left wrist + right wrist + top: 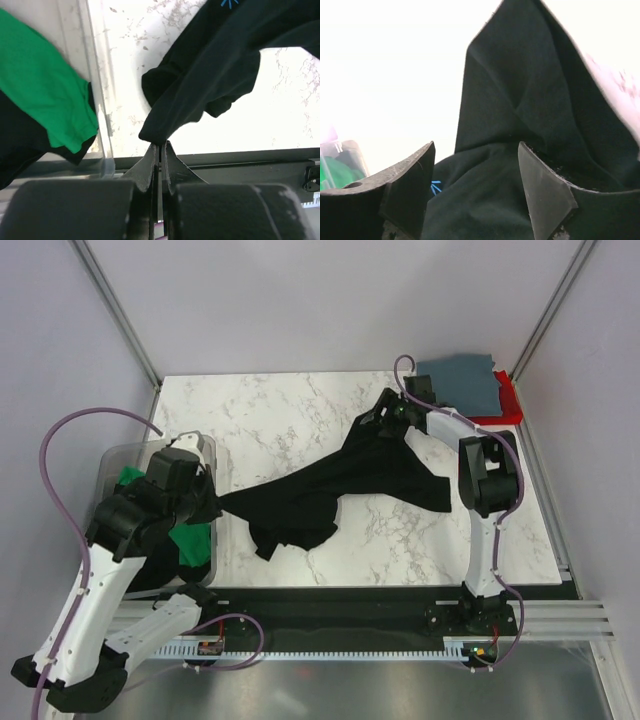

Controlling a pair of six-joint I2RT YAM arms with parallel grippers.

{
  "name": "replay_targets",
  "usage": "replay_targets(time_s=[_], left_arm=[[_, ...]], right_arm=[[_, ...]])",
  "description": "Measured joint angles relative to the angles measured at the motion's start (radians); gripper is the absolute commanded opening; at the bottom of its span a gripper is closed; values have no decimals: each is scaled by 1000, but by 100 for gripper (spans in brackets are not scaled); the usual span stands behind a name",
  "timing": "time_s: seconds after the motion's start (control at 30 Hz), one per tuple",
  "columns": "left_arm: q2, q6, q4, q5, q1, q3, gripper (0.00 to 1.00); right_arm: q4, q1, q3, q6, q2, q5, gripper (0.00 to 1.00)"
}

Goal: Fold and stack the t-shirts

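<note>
A large black t-shirt point(300, 495) hangs stretched across the marble table between the two grippers. My left gripper point(212, 502) is shut on its left end beside the bin; the left wrist view shows the pinch point(159, 144) and the shirt point(210, 65) with its blue starburst print point(229, 3). My right gripper point(378, 420) is at the shirt's raised far end, with its jaws open point(476, 147) and the black cloth point(520, 90) lying between them. A green t-shirt point(190, 540) and another black one point(20, 150) lie in the bin. A folded slate grey-blue t-shirt point(460, 385) lies on a red one point(508, 405) at the back right.
The clear plastic bin point(112, 455) stands at the table's left edge, and its wall point(97, 75) is close to my left gripper. A black rail point(330, 598) runs along the near edge. Metal frame posts stand at the table's back corners.
</note>
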Motion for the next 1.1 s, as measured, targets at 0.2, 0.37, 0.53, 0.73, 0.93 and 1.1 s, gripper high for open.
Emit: replay_targets(time_s=[0.2,0.37,0.53,0.73,0.93,1.1], left_arm=[[-3,-13,84,67,0,-148,2],[-11,-21,112,93,0,-259,2],[-44,-26,130,106,0,-282,2],[-84,-26,147,110,0,-312,2],[-126,-26,148,111,0,-355,2],[-151,-26,148,111,0,-359,2]], right_arm=[[-53,2,46,-78,-92,23,81],[-185,-7,-109,-150,-418,217,78],[-230,-91,-356,-183,-713,347,72],[-271,-164,-552,-201,-684,393,69],[-270,-180,-582,-210,-614,404,66],[-232,-206,-582,-220,-557,412,63]])
